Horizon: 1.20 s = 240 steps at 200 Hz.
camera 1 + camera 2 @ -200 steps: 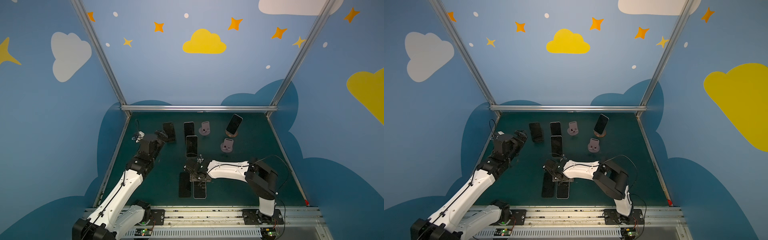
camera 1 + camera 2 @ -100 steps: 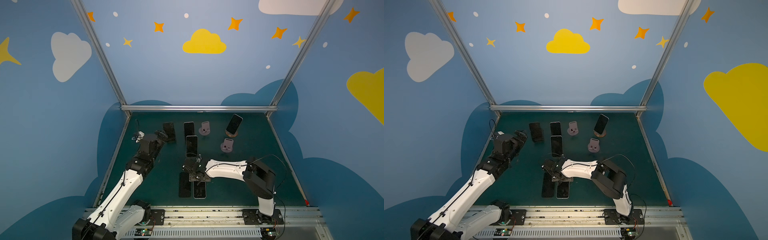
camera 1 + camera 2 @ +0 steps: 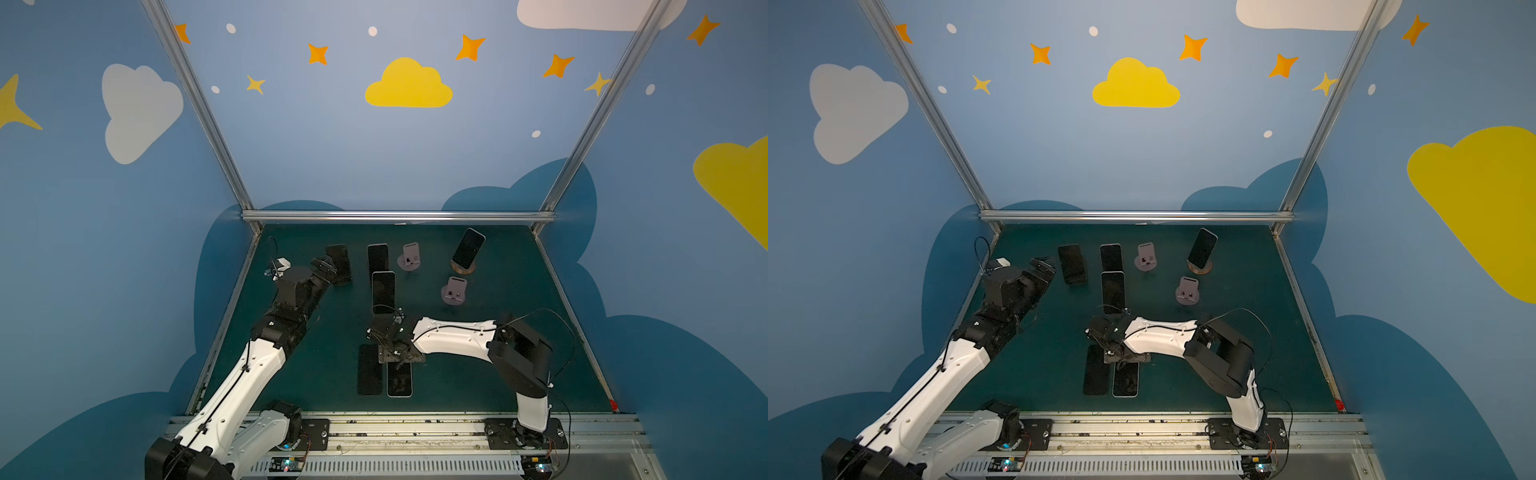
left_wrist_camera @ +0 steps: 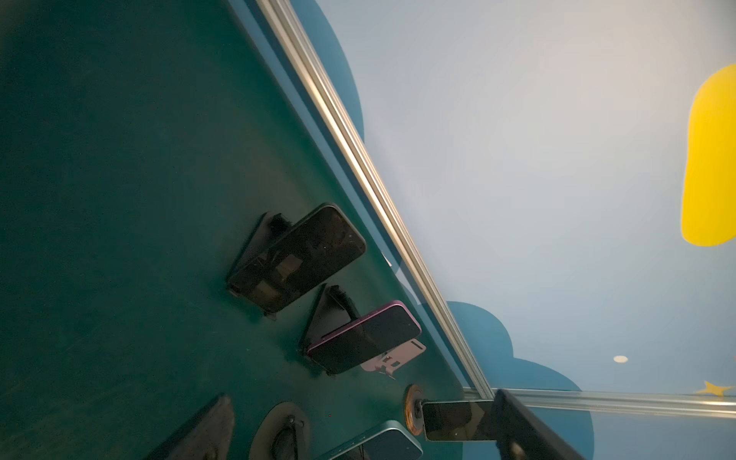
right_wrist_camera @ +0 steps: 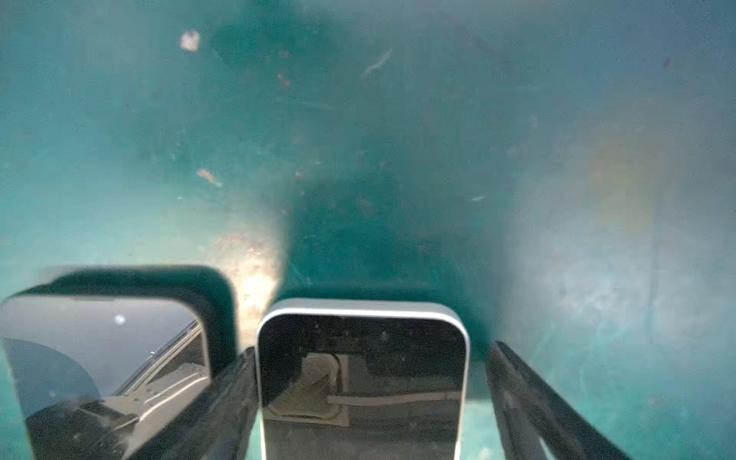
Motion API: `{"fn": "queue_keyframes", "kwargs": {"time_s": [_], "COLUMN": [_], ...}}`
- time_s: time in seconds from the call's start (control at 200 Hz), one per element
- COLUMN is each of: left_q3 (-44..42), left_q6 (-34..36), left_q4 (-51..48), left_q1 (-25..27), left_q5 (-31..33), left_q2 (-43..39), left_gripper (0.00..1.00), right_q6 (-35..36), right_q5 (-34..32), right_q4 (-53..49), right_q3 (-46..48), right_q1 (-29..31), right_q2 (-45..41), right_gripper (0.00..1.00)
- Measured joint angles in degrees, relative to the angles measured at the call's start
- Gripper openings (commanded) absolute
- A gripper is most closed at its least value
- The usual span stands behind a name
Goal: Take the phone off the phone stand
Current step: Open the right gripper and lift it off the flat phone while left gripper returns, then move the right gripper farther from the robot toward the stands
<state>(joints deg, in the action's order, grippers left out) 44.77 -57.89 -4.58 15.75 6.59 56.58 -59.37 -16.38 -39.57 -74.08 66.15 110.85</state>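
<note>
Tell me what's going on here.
The right tool stands open over a white-edged phone lying flat on the green table, beside a flat black phone. The left tool, open and empty, hovers near a propped black phone on its stand at the back. Other phones are on stands too. Two pink stands are empty.

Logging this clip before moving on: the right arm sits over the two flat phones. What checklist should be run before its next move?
1. Silver-edged phone flat on the mat: ok.
2. Right gripper open: ok.
3. Both fingers clear of that phone: cannot tell; one sits tight beside its edge.
4. Neighbouring dark phone beside it, not overlapped: ok.
5. Left gripper open and empty: ok.
6. Every stand emptied: not ok; a phone leans on the wooden stand.
</note>
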Motion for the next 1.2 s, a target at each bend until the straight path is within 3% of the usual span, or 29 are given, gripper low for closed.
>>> {"fn": "queue_keyframes", "kwargs": {"time_s": [0.521, 0.761, 0.921, 1.036, 1.202], "left_q3": [0.04, 0.2, 2.45, 3.41, 4.11], "left_q6": [5.95, 9.29, 12.26, 13.88, 15.69], "left_q4": [9.55, 10.8, 9.7, 9.66, 8.57], "left_q1": [-0.48, 2.84, 9.86, 15.43, 18.73], "left_q5": [-11.74, -13.64, -14.29, -15.47, -16.41], "left_q2": [0.0, 0.0, 0.0, 0.0, 1.64], "left_gripper": [1.0, 1.0, 1.0, 1.0, 1.0], "right_q6": [4.98, 9.86, 17.27, 22.03, 26.64], "right_q5": [-6.19, -18.29, -28.63, -29.24, -19.98], "right_q4": [-7.74, -12.2, -7.08, -3.28, 1.51], "right_q3": [-1.99, -1.4, 8.66, 15.02, 17.51], "right_q1": [0.44, 1.25, 0.26, -7.02, -23.39], "right_q2": [-13.62, -29.68, -43.87, -50.88, -52.54], "right_gripper": [0.87, 0.87, 0.89, 0.89, 0.9]}}
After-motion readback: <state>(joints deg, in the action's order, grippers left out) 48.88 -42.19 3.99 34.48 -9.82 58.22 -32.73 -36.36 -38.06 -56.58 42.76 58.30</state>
